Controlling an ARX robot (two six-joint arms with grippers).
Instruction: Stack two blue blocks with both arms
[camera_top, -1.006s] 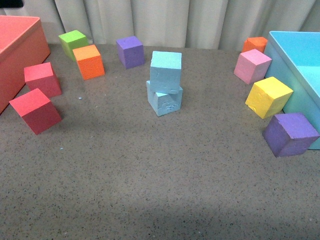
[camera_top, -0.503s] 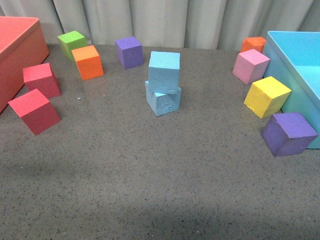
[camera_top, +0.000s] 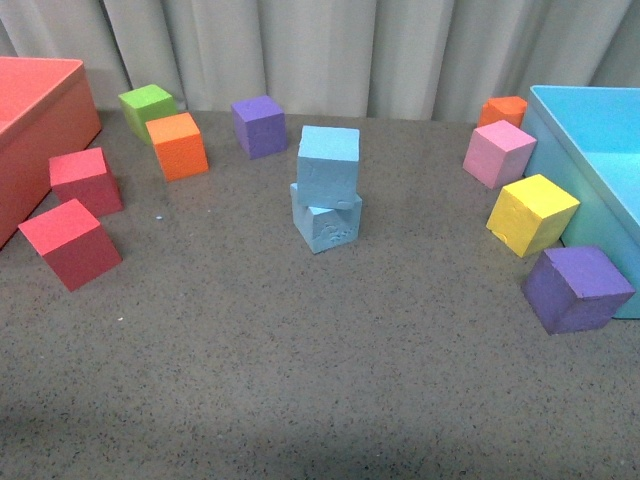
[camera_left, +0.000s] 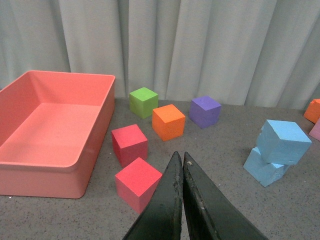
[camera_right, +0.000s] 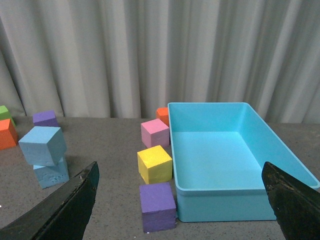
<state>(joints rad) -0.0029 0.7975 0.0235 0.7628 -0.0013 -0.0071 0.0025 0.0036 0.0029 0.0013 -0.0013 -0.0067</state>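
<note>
Two light blue blocks stand stacked mid-table. The smooth one (camera_top: 328, 164) sits on top, turned a little askew on the pitted one (camera_top: 327, 221). The stack also shows in the left wrist view (camera_left: 281, 142) and in the right wrist view (camera_right: 43, 146). Neither arm shows in the front view. My left gripper (camera_left: 181, 156) is shut and empty, above the table near the red cubes, well away from the stack. My right gripper (camera_right: 180, 172) is open wide and empty, its black fingers (camera_right: 75, 200) framing the big blue bin, apart from the stack.
A red bin (camera_top: 35, 120) stands at far left with two red cubes (camera_top: 70, 243) beside it. Green (camera_top: 147, 103), orange (camera_top: 177, 146) and purple (camera_top: 259, 126) cubes sit behind. A light blue bin (camera_top: 590, 140) is at right with pink (camera_top: 498, 153), yellow (camera_top: 532, 214), purple (camera_top: 577, 288) and orange cubes.
The whole front view has shifted slightly downward in the picture. The blocks keep their places relative to each other, and the stack stays standing.
</note>
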